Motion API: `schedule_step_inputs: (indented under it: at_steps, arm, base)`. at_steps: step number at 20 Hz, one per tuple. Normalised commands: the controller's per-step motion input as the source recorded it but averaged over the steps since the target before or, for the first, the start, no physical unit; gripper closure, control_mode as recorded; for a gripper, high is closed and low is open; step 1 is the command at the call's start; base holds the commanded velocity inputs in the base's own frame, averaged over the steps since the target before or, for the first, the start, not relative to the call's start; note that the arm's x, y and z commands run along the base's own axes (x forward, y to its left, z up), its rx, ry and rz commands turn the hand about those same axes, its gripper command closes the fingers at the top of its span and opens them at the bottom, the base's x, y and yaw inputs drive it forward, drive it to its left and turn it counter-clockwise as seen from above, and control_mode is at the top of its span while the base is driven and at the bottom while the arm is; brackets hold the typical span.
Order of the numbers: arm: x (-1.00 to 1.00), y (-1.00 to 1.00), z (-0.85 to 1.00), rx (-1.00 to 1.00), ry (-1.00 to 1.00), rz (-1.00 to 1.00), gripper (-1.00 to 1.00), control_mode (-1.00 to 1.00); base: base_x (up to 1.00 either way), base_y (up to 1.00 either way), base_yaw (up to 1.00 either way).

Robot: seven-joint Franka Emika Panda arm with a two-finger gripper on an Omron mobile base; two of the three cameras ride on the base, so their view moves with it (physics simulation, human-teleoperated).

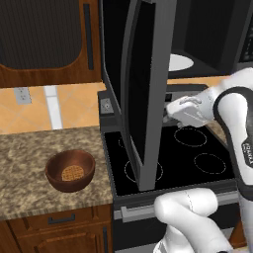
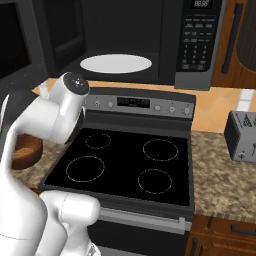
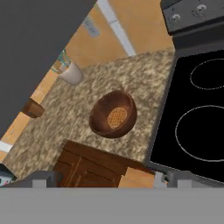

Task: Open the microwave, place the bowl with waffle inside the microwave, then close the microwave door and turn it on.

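The microwave (image 2: 170,45) hangs above the stove, its dark inside and white turntable (image 2: 116,63) exposed. The microwave door (image 1: 143,89) is swung wide, edge-on over the stove's left side. On the speckled counter left of the stove sits the reddish-brown bowl (image 1: 70,170), with the golden waffle (image 1: 72,173) lying flat in it. The hand view looks down on the bowl (image 3: 113,114) and waffle (image 3: 117,117) from well above. My gripper (image 3: 107,180) is open and holds nothing, its tips wide apart. My hand (image 1: 190,111) hovers over the stove, just right of the door.
The black stove (image 2: 125,165) with ring burners lies under the arm. A grey toaster (image 2: 242,135) stands on the right counter. A white cup (image 3: 72,73) and a small brown block (image 3: 33,107) sit on the left counter beyond the bowl. Wooden cabinets (image 1: 44,44) flank the microwave.
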Motion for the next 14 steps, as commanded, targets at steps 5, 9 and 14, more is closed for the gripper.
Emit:
schedule_step_inputs:
  at_steps: [5,9,14]
  arm:
    - [0.81,0.00,-0.07,-0.09,0.47,-0.04,-1.00,-1.00]
    - [0.51,0.00,-0.63,0.00,0.09,-0.06,-1.00,-1.00]
    - [0.37,0.05,-0.88,0.05,0.00,-0.01,-1.00,-1.00]
  base:
    - [0.00,0.00,0.00]
    - [0.00,0.00,0.00]
    - [0.00,0.00,0.00]
